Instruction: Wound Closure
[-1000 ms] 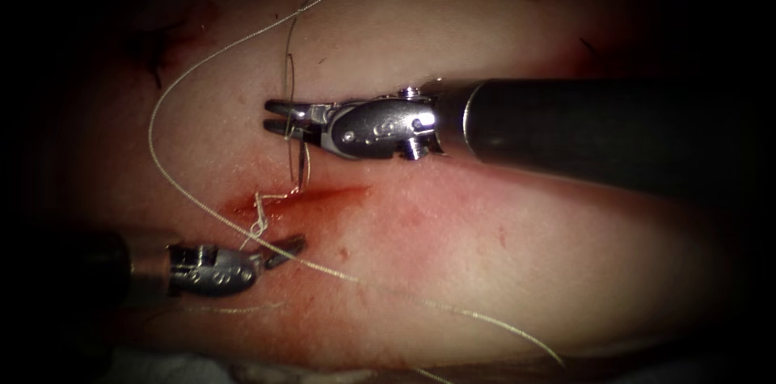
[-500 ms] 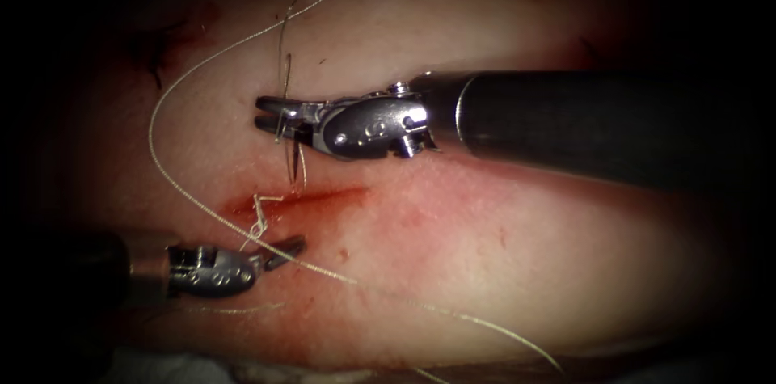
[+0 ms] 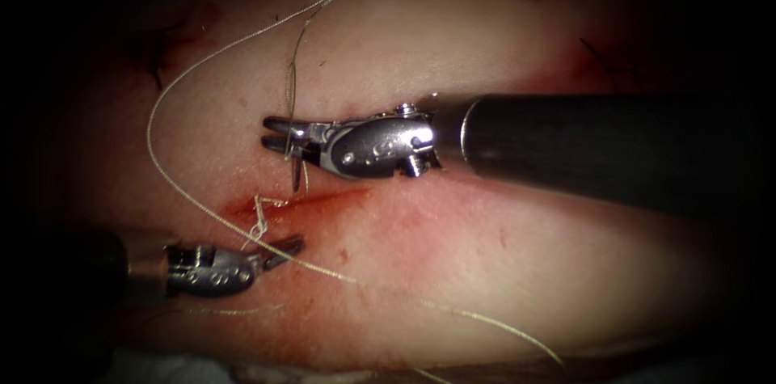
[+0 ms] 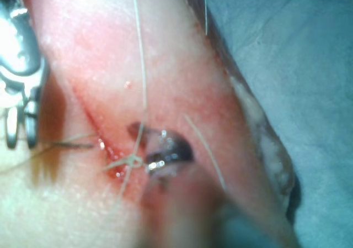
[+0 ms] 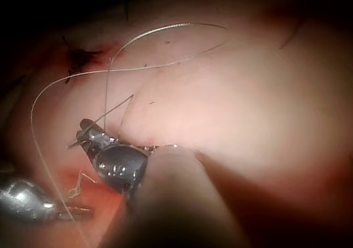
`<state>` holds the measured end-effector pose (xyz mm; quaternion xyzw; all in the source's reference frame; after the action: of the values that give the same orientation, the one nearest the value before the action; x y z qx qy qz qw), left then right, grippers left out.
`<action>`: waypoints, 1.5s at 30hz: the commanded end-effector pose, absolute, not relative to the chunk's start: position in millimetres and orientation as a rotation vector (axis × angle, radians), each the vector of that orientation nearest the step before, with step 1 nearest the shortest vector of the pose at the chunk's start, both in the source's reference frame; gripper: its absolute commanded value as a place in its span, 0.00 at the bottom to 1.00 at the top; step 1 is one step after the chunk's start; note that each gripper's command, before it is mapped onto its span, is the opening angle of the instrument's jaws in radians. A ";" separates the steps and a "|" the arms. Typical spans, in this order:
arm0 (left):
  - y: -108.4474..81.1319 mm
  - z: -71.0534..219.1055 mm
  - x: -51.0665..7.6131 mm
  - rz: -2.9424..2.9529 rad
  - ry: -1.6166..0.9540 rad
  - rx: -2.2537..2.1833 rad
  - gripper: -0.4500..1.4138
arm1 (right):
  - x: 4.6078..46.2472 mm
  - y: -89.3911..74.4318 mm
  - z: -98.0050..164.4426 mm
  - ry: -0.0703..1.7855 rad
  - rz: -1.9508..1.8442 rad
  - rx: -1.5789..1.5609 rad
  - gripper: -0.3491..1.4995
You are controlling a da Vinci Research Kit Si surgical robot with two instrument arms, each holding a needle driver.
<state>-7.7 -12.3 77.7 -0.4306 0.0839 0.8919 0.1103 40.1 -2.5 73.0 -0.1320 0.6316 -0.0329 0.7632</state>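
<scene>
Needle (image 3: 293,159) sits crosswise in the right end effector (image 3: 279,132), jaws clamped on it near mid-curve; it hangs just above the cut (image 3: 303,199), free of the tissue (image 3: 501,271). Its tip points down toward the cut's upper edge, seemingly just short of touching.

Progress, as judged: one knot (image 3: 259,226) with short tails is already tied at the cut's left end. The stretch of cut to the right of it, lined with red fluid (image 3: 339,192), looks unclosed, so most of the closure is left.

Left end effector (image 3: 279,252) lies low by the knot, on the near side of the cut. Jaws look nearly together; whether they hold thread I cannot tell.

Surroundings: thread (image 3: 162,109) runs from the needle up and away, then loops wide round the left and crosses back past the knot and the left tool toward the tissue's near right edge. That loop lies close to both tools and could snag. A dark mark (image 3: 153,52) shows toward the far left corner of the tissue.
</scene>
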 end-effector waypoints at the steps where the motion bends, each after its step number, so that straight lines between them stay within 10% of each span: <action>1: -13.0 78.3 -8.2 2.620 0.241 -1.266 0.00 | 40.4 -1.8 72.6 1.375 -0.057 -0.275 0.00; 45: -11.8 77.4 -7.4 2.617 0.226 -1.268 0.00 | 39.0 -1.9 70.3 1.387 -0.063 -0.296 0.00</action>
<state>-6.6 -10.9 76.6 -0.4311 0.0794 0.8917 0.1125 38.5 -1.6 69.7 -0.1356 0.6368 -0.0282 0.7585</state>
